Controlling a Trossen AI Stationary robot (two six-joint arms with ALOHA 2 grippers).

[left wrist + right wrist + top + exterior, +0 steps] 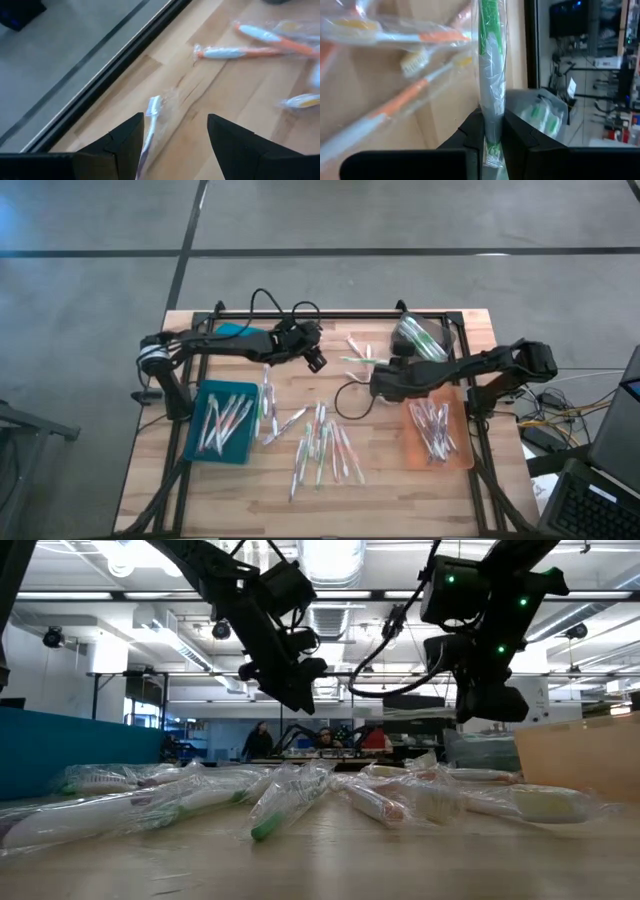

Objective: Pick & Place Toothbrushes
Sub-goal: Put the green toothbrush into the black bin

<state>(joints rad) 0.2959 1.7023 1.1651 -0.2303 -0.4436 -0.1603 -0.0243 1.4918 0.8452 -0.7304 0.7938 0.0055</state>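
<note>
Several wrapped toothbrushes (322, 446) lie loose on the wooden table between a teal tray (196, 442) and an orange tray (462, 452), both holding more. My left gripper (316, 361) hangs open above the table's far middle. Below it a pale wrapped toothbrush (151, 116) lies flat on the table, and my fingers are well above it, not touching it. My right gripper (378, 387) is right of centre, shut on a green-and-white wrapped toothbrush (490, 60). My right gripper pinches the green-and-white toothbrush between its two fingers, near one end of the wrapper (490, 131). The toothbrush runs straight out ahead, along the fingers. A short piece of wrapper sticks out behind them. It is lifted clear of the toothbrushes on the table.
A clear container (421, 338) with green toothbrushes stands at the far right, close behind my right gripper. More loose toothbrushes (356, 356) lie near the far edge between the grippers. A black frame rail (330, 314) runs along the table's far edge.
</note>
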